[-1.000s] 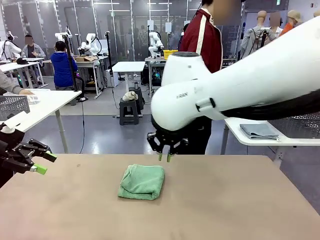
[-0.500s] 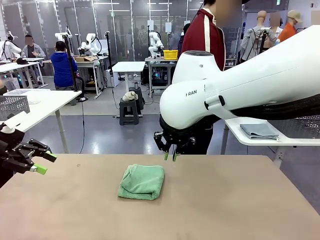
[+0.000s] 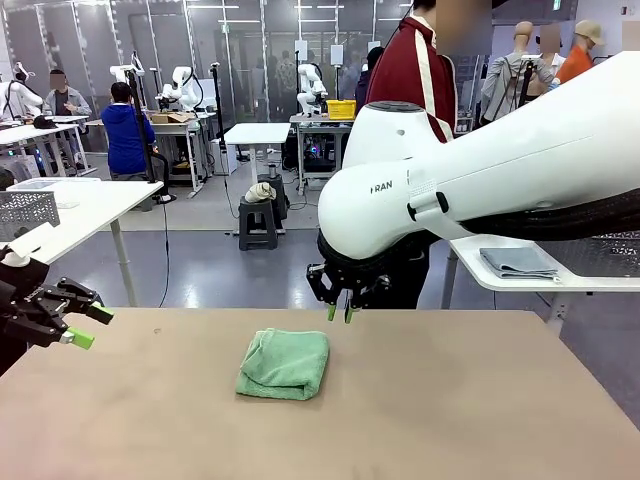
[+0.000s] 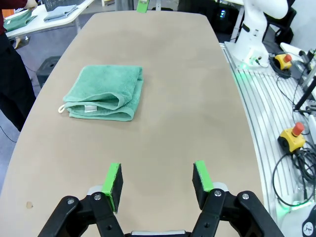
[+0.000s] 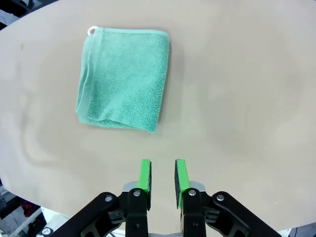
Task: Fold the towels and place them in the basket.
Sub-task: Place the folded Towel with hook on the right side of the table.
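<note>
A sea-green towel lies folded into a small rectangle at the middle of the tan table. The towel shows a white loop at one corner in the left wrist view. My right gripper hangs above the table just beyond the towel's far right corner. In the right wrist view its jaws stand a narrow gap apart with nothing between them, and the towel lies ahead. My left gripper waits at the table's left edge. Its jaws are wide open and empty. No basket is on the tan table.
A person in a dark red jacket stands at the far side, behind my right arm. Side tables left and right carry grey mesh crates and a folded grey cloth. The table's far edge runs just behind the right gripper.
My right arm has shifted a little to the right, away from above the towel, then stopped. The towel and the left arm have not moved.
</note>
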Available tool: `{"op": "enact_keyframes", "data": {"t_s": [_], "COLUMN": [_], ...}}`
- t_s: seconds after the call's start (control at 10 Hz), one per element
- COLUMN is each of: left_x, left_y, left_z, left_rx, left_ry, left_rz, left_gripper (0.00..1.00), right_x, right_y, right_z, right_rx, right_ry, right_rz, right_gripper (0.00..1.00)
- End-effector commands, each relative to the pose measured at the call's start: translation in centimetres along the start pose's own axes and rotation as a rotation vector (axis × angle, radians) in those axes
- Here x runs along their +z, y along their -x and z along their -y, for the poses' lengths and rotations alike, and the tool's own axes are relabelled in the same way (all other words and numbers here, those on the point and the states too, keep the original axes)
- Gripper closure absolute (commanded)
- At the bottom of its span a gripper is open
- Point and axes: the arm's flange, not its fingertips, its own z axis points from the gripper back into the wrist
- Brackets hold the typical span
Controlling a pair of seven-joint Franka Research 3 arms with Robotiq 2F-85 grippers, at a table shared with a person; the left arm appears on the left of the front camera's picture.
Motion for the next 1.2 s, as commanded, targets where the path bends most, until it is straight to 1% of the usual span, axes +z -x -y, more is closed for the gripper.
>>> {"op": "enact_keyframes", "data": {"t_s": [0.0, 0.4, 0.5, 0.6, 0.7, 0.9, 1.0, 1.1], "left_x": [0.1, 0.1, 0.1, 0.1, 0.1, 0.1, 0.1, 0.1], "left_y": [-0.2, -0.2, -0.2, -0.2, -0.2, -0.2, -0.2, -0.2], "left_z": [0.3, 0.3, 0.3, 0.3, 0.3, 0.3, 0.3, 0.3], "left_rx": [0.001, 0.001, 0.001, 0.001, 0.001, 0.001, 0.001, 0.001], "left_ry": [-0.003, -0.003, -0.003, -0.003, -0.003, -0.003, -0.003, -0.003], "left_rz": [0.015, 0.015, 0.015, 0.015, 0.015, 0.015, 0.015, 0.015], "left_gripper": [0.27, 0.27, 0.27, 0.27, 0.27, 0.27, 0.27, 0.27], "right_x": [0.0, 0.0, 0.0, -0.2, -1.1, -4.1, -5.8, -7.2], "right_y": [0.1, 0.1, 0.0, 0.0, 0.0, -0.5, -1.1, -1.7], "right_z": [-0.3, -0.3, 0.0, 0.4, 0.6, 0.8, 1.0, 1.3], "right_rx": [-0.026, -0.026, 0.0, -0.03, -0.061, -0.101, -0.117, -0.135], "right_ry": [0.009, 0.009, 0.0, -0.037, -0.056, -0.09, -0.101, -0.118], "right_rz": [0.007, 0.007, 0.0, 0.006, 0.016, 0.034, 0.027, 0.01], "right_gripper": [0.73, 0.73, 0.73, 0.73, 0.73, 0.73, 0.61, 0.53]}}
